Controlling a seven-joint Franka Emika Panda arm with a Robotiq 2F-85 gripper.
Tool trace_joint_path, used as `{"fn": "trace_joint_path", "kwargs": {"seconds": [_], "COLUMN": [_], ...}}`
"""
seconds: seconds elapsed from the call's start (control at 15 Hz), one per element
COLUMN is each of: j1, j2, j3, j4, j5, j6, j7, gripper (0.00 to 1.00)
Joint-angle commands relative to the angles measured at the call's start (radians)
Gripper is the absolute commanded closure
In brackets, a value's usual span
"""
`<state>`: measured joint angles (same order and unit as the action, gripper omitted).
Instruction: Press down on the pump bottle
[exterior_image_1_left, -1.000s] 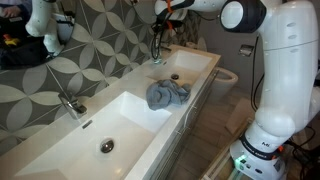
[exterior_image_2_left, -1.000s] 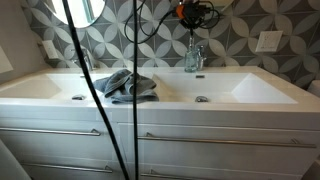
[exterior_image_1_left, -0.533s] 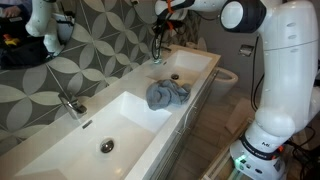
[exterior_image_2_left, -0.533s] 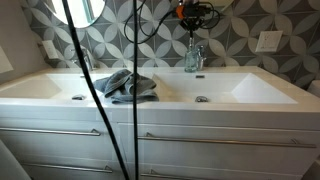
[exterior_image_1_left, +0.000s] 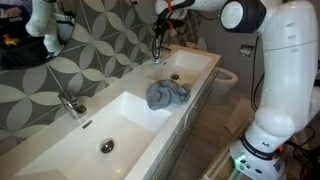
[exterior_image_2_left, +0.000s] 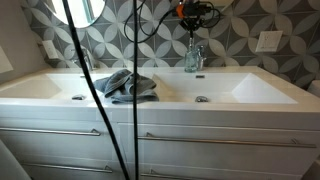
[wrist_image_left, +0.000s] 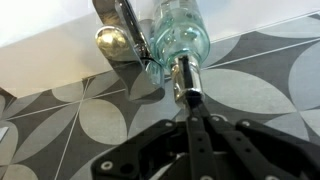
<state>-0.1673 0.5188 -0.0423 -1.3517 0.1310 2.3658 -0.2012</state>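
Note:
A clear glass pump bottle (exterior_image_2_left: 193, 55) stands on the back ledge of the white vanity, beside a chrome tap. In the wrist view the bottle (wrist_image_left: 180, 28) fills the top centre, its pump head (wrist_image_left: 187, 85) pointing toward the camera. My gripper (wrist_image_left: 194, 105) is shut, its two black fingers pressed together with their tips resting on the pump head. In both exterior views the gripper (exterior_image_2_left: 192, 28) (exterior_image_1_left: 157, 40) hangs directly over the bottle against the patterned tile wall.
A blue-grey cloth (exterior_image_1_left: 166, 95) (exterior_image_2_left: 128, 85) lies on the counter between two white basins (exterior_image_1_left: 105, 140). Chrome taps (exterior_image_1_left: 70, 104) (wrist_image_left: 122, 40) stand at the wall. A black cable (exterior_image_2_left: 85, 80) hangs across the foreground. The robot base (exterior_image_1_left: 255, 164) stands beside the vanity.

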Motion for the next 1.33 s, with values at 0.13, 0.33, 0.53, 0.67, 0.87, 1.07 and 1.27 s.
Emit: {"fn": "trace_joint_path", "kwargs": {"seconds": [0.13, 0.33, 0.53, 0.67, 0.87, 1.07, 1.27], "j1": [-0.004, -0.003, 0.004, 0.01, 0.014, 0.008, 0.0], "j2": [0.027, 0.046, 0.058, 0.068, 0.081, 0.09, 0.096], "j3": [0.001, 0.0, -0.001, -0.004, -0.009, -0.005, 0.004], "j4": [0.043, 0.052, 0.054, 0.054, 0.056, 0.049, 0.04], "j5": [-0.017, -0.02, -0.028, -0.038, -0.055, -0.051, -0.033], "j6": [-0.034, -0.048, -0.078, -0.093, -0.11, -0.114, -0.114], "j7": [0.022, 0.025, 0.028, 0.034, 0.044, 0.052, 0.046], "gripper": [0.98, 0.98, 0.98, 0.98, 0.98, 0.98, 0.98]}}
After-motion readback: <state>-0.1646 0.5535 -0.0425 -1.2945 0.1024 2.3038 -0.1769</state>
